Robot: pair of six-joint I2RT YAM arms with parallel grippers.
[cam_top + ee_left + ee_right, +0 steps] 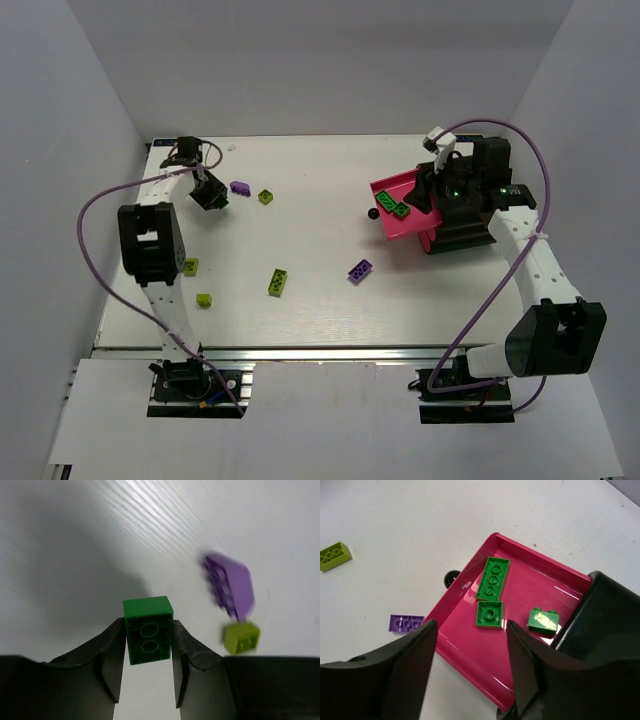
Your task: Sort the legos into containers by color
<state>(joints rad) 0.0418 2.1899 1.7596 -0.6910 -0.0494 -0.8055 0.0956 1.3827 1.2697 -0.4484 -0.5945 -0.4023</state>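
My left gripper (pixel 148 626) is shut on a dark green lego (pixel 148 611), its hollow underside facing the camera; the fingertips press both long sides. I cannot tell whether it is off the table. A purple lego (pixel 231 585) and a lime lego (pixel 241 637) lie just to its right. In the top view the left gripper (pixel 210 195) is at the far left. My right gripper (pixel 470 630) hangs open over a pulled-out pink container (pixel 485 655) holding three dark green legos (pixel 492 578) (pixel 489 614) (pixel 543 620).
The black cabinet (pixel 465 215) stands at the far right with the drawer (pixel 385 232) pulled out toward the table's middle. Loose lime legos (pixel 278 282) (pixel 190 266) (pixel 204 299) and a purple one (pixel 360 270) lie mid-table. White walls enclose the table.
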